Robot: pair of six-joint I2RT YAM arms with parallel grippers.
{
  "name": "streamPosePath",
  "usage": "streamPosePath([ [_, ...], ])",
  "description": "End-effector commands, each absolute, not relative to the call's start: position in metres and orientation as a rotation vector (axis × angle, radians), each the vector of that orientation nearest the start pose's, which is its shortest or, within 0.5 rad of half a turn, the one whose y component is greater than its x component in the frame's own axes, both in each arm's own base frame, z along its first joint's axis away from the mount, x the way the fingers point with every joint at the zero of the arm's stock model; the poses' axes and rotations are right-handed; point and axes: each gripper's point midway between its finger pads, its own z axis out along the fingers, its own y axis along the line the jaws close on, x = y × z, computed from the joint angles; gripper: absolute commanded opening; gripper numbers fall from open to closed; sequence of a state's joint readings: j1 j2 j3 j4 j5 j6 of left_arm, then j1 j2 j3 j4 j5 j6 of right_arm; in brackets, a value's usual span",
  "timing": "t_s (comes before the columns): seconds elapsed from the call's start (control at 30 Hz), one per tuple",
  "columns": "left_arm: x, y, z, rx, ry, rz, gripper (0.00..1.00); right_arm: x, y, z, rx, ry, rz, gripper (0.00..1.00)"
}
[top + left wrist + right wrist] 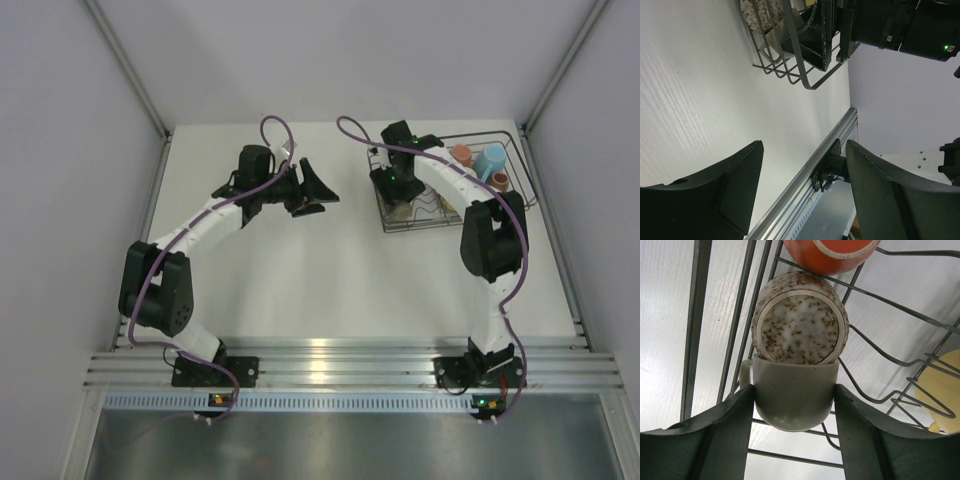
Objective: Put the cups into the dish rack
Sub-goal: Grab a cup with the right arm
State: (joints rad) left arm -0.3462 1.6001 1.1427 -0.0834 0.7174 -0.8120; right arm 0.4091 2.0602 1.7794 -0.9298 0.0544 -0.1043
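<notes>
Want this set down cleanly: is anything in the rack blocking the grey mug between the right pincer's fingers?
Yes: a speckled mug lies in the rack directly beyond the rim of the grey mug.

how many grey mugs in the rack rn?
2. A plain grey mug in the right gripper, inside the dish rack; a speckled grey mug lying end-on against it. The right arm may hide more.

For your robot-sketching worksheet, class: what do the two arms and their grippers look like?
The left arm and right arm have white links between bulky black joints. A purple cable runs along each. Their fingers are broad black wedges. A green light shows on the right one.
</notes>
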Motion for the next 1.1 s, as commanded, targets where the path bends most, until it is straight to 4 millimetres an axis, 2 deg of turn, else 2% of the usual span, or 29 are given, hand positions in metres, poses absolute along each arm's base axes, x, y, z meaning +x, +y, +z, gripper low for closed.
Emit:
streamPosePath([
  [0.0,0.353,-0.276,0.232,0.024,2.206,-1.424,0.72,0.408,0.166,0.061,-0.734,2.753,0.041,0.37],
  [0.07,0.353,-0.276,0.232,0.027,2.205,-1.423,0.72,0.404,0.166,0.056,-0.741,2.771,0.050,0.45],
  [0.27,0.353,-0.276,0.235,0.028,2.198,-1.421,0.72,0.396,0.167,0.041,-0.754,2.813,0.079,0.57],
  [0.57,0.353,-0.276,0.234,0.025,2.202,-1.421,0.72,0.390,0.171,0.032,-0.772,2.845,0.118,0.70],
  [0.73,0.353,-0.276,0.234,0.028,2.202,-1.422,0.72,0.389,0.172,0.027,-0.778,2.856,0.125,0.72],
  [0.8,0.352,-0.276,0.234,0.029,2.200,-1.422,0.72,0.389,0.172,0.026,-0.779,2.858,0.131,0.68],
  [0.83,0.352,-0.276,0.234,0.030,2.200,-1.423,0.72,0.389,0.173,0.026,-0.779,2.860,0.133,0.51],
  [0.87,0.352,-0.275,0.235,0.029,2.198,-1.423,0.72,0.389,0.173,0.027,-0.779,2.860,0.131,0.44],
  [0.97,0.352,-0.276,0.236,0.034,2.194,-1.420,0.72,0.393,0.174,0.040,-0.776,2.827,0.133,0.25],
  [1.07,0.353,-0.276,0.237,0.039,2.190,-1.419,0.72,0.396,0.175,0.054,-0.770,2.798,0.138,0.15],
])
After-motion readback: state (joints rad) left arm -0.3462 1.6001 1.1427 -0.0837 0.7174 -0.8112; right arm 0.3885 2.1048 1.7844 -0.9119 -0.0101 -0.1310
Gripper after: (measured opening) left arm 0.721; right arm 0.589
